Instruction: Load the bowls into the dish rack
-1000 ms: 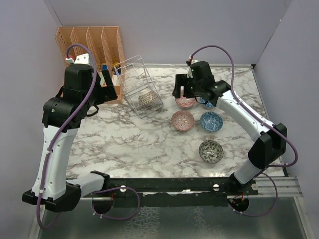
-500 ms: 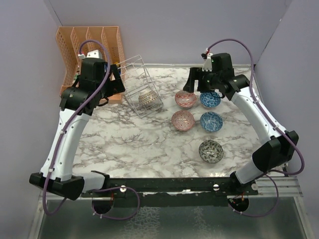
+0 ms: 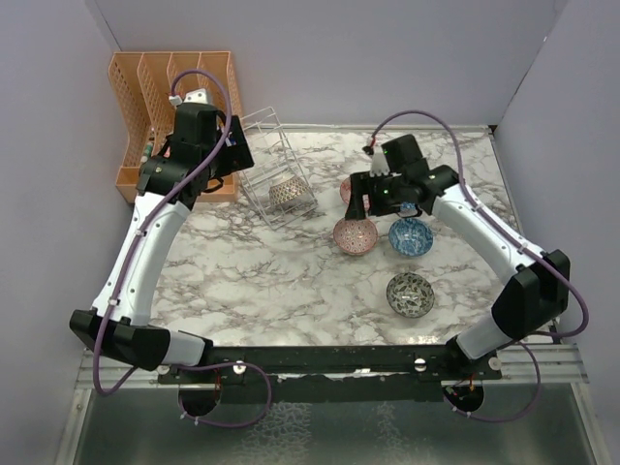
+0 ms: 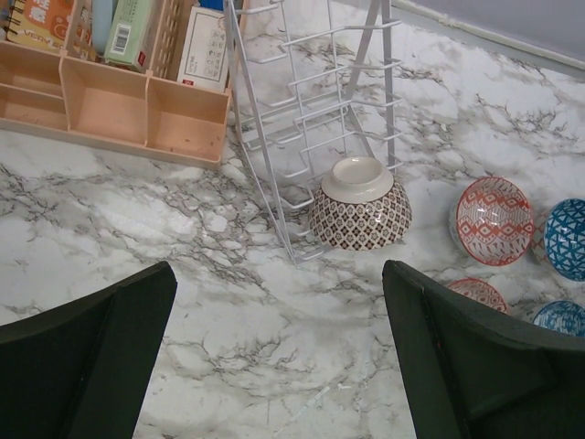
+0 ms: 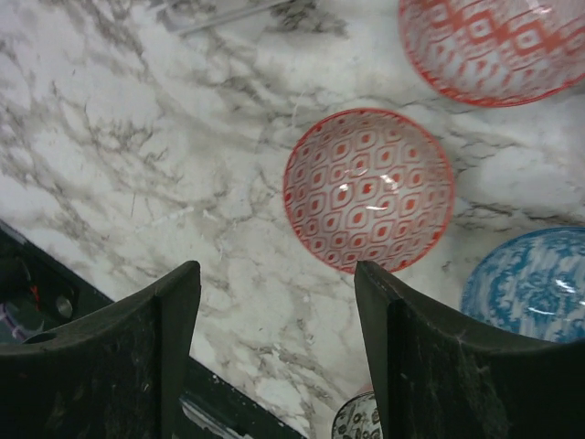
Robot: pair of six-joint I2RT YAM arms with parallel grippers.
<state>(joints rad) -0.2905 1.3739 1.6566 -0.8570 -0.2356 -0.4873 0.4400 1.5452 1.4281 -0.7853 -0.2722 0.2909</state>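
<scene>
The wire dish rack (image 3: 268, 160) stands at the back left of the marble table; it also shows in the left wrist view (image 4: 311, 119). A brown bowl (image 3: 286, 192) lies upside down at the rack's foot (image 4: 359, 203). Two reddish-pink bowls (image 3: 356, 234) (image 5: 494, 46), two blue bowls (image 3: 412, 235) (image 4: 567, 240) and a dark grey-green bowl (image 3: 410, 294) sit right of the rack. My right gripper (image 3: 359, 201) is open and empty, above the near pink bowl (image 5: 368, 189). My left gripper (image 3: 235, 145) is open and empty, high beside the rack.
A peach plastic organiser (image 3: 174, 87) with boxes in it stands against the back wall, left of the rack (image 4: 137, 110). The black front rail (image 3: 339, 360) runs along the near table edge. Walls close in the left, back and right sides.
My right gripper has come forward and down from the far bowls to above the near pink bowl. My left arm has stretched out towards the back, its gripper now close to the rack.
</scene>
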